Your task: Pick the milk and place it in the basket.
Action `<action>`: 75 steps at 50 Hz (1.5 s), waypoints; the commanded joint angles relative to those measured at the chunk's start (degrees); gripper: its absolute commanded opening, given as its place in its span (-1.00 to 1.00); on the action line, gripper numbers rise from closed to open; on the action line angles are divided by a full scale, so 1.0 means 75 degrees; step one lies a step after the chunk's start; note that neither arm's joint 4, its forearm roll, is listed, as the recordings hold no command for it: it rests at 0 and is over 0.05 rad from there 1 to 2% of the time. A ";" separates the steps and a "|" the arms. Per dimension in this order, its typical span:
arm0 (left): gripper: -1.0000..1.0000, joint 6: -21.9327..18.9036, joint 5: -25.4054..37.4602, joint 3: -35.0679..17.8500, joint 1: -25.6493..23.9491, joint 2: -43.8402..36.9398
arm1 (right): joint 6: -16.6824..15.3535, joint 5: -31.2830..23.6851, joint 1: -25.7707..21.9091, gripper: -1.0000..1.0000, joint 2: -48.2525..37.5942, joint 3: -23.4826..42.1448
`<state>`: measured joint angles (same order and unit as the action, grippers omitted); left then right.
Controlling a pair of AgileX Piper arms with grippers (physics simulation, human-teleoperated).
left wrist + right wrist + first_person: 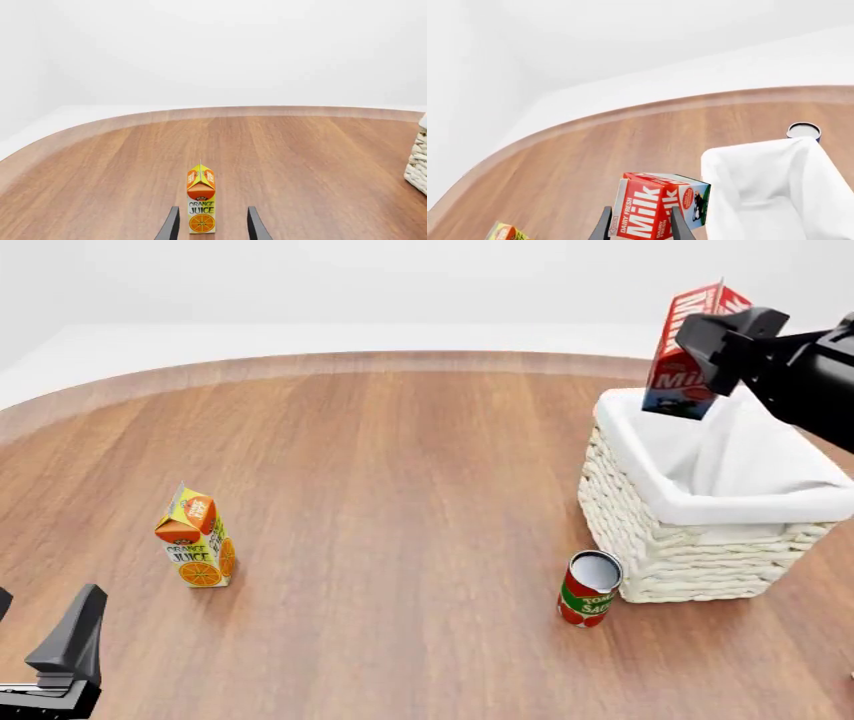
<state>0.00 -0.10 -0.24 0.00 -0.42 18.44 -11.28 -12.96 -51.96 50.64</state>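
Note:
The milk, a red-topped carton with white "Milk" lettering, hangs tilted in the air over the far left corner of the basket. My right gripper is shut on it. In the right wrist view the milk sits between the two fingers, beside the basket's white cloth liner. My left gripper is open and empty, low at the near left of the table. In the left wrist view its fingers frame the juice carton from a distance.
An orange-yellow juice carton stands upright at the left, ahead of the left gripper; it also shows in the left wrist view. A red tomato can stands just in front of the basket's near left corner. The basket's wicker edge shows in the left wrist view.

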 commanded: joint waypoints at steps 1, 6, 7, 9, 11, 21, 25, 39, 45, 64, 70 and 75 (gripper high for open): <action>1.00 0.0000 0.0000 0.0000 0.0000 0.0000 | -0.0037 0.0151 0.0413 -1.00 -0.0090 0.0019; 1.00 0.0000 0.0000 0.0000 0.0000 0.0000 | -0.0132 0.0213 0.0553 -1.00 -0.0216 -0.0006; 1.00 0.0000 0.0000 0.0000 0.0000 0.0000 | -0.0118 0.0268 0.0590 -1.00 -0.0284 -0.0009; 1.00 0.0000 0.0000 0.0000 0.0000 0.0000 | -0.0172 0.0313 0.0640 -1.00 -0.0380 0.0003; 1.00 0.0000 0.0000 0.0000 0.0000 0.0000 | -0.0210 0.0378 0.0693 -1.00 -0.0494 0.0008; 1.00 0.0000 0.0000 0.0000 0.0000 0.0000 | -0.0325 0.0717 0.0997 -1.00 -0.0899 -0.0026; 1.00 0.0000 0.0000 0.0000 0.0000 0.0000 | -0.0361 0.0857 0.1116 -1.00 -0.1016 -0.0085; 1.00 0.0000 0.0000 0.0000 0.0000 0.0000 | -0.0432 0.0982 0.1514 -1.00 -0.1132 -0.0121; 1.00 0.0000 0.0000 0.0000 0.0000 0.0000 | -0.0359 0.1028 0.1675 -1.00 -0.1112 -0.0212; 1.00 0.0000 0.0000 0.0000 0.0000 0.0000 | -0.0124 0.1374 0.1927 -1.00 -0.1717 -0.0375; 1.00 0.0000 0.0000 0.0000 0.0000 0.0000 | -0.0164 0.1495 0.1950 -1.00 -0.2012 -0.0261; 1.00 0.0000 0.0000 0.0000 0.0000 0.0000 | -0.0216 0.1574 0.1970 -1.00 -0.2255 -0.0182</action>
<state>0.00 -0.10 -0.24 0.00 -0.42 16.02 -1.17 1.34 -66.30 47.43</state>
